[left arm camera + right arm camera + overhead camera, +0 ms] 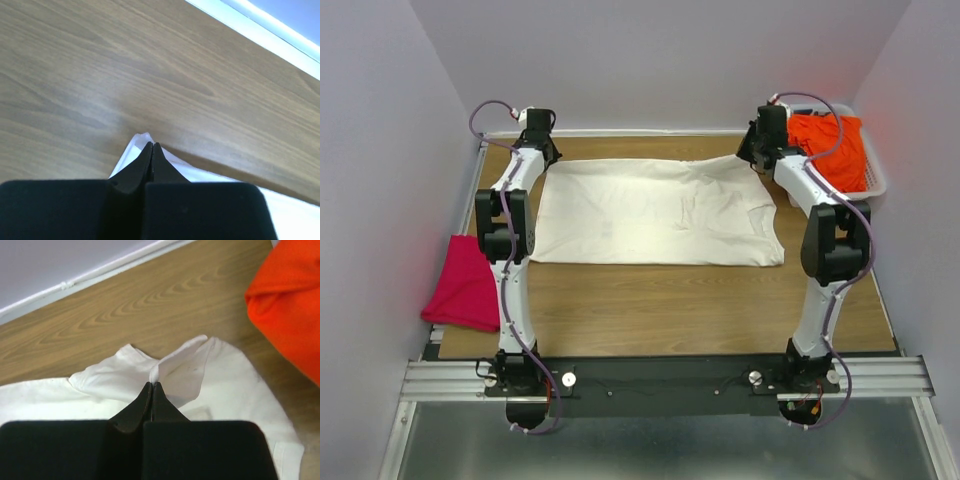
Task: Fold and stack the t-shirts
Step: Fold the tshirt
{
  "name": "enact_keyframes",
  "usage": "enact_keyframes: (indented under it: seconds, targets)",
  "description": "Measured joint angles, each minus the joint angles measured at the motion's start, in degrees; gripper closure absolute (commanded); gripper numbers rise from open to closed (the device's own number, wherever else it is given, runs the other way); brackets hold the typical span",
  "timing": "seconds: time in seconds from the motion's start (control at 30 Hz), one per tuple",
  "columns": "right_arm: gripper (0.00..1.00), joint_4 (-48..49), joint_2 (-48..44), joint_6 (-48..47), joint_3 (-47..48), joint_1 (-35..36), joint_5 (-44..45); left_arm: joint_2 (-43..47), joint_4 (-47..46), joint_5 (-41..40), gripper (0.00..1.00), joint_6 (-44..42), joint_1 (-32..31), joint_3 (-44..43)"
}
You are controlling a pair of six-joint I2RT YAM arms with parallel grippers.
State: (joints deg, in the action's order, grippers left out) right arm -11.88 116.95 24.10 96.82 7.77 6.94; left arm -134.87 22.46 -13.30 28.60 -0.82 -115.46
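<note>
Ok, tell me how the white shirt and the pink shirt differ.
The white shirt lies spread flat; the pink shirt sits folded, off to the left. The white shirt covers far more area than the pink shirt. The left gripper and right gripper pinch the white shirt's far corners; the pink shirt is untouched. Both are plain, one-colour cloth.

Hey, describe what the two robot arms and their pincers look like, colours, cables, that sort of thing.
Both the left arm and the right arm have white tubular links joined by chunky black joint housings. A thin lilac cable loops along each. Their black bases sit on a silver aluminium rail. The left pincer and right pincer are matte black, fingers tapering to a point.
</note>
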Motion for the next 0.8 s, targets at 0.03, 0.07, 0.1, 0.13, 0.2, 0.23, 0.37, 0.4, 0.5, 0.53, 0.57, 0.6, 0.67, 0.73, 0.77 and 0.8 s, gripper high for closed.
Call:
enact_keyframes:
  seconds: [0.03,0.07,0.1,0.13,0.2,0.23,0.37,0.4,0.5,0.53,0.57,0.6,0.67,0.73,0.77,0.8]
  targets:
    - [0.99,0.3,-1.0,0.4,-1.6,0.0,-0.2,0.9,-0.4,0.1,1.00,0.1,0.0,1.4]
    - [0.99,0.4,-2.4,1.0,-3.7,0.0,-0.4,2.2,-0.7,0.4,1.00,0.2,0.0,3.1]
    - [1.00,0.4,-3.8,1.6,-5.7,0.0,-0.6,3.5,-1.0,0.6,1.00,0.4,0.0,4.6]
    - [1.00,0.8,-5.4,2.4,-8.3,0.0,-0.8,4.6,-1.4,0.8,1.00,0.6,0.0,6.1]
    - [1.00,0.9,-8.1,3.7,-12.1,0.0,-1.0,6.4,-2.0,1.3,1.00,1.0,0.0,8.1]
    - [1.00,1.0,-9.7,4.2,-14.3,0.0,-1.0,7.3,-2.5,1.5,1.00,1.3,0.0,9.4]
    - [1.00,1.2,-15.4,5.5,-21.1,0.1,-1.0,10.4,-3.2,1.8,1.00,1.7,0.0,13.4]
    - [1.00,1.3,-16.7,5.8,-22.4,0.1,-1.0,11.3,-3.5,1.9,1.00,1.9,0.0,14.7]
    - [1.00,1.7,-21.0,6.4,-26.8,0.1,-1.0,13.3,-4.1,2.1,1.00,2.3,0.0,18.0]
    - [1.00,1.8,-22.2,6.6,-28.2,0.1,-1.0,13.9,-4.4,2.3,1.00,2.5,0.0,19.1]
    - [1.00,1.8,-22.9,6.8,-29.1,0.1,-1.0,14.1,-4.5,2.3,1.00,2.6,0.0,19.7]
    - [1.00,1.9,-23.8,7.0,-30.3,0.1,-1.0,14.6,-4.8,2.4,1.00,2.7,0.0,20.6]
    - [1.00,1.9,-25.0,7.2,-32.3,0.1,-1.0,15.2,-5.0,2.5,1.00,2.9,0.0,22.3]
    - [0.99,1.9,-26.3,7.4,-34.2,0.1,-1.1,15.5,-5.2,2.6,1.00,3.0,0.0,23.2]
    - [1.00,1.9,-26.9,7.4,-35.1,0.1,-1.2,15.8,-5.3,2.7,1.00,3.2,0.0,23.7]
    - [1.00,1.9,-27.6,7.4,-35.8,0.1,-1.3,16.2,-5.3,2.7,1.00,3.3,0.0,24.3]
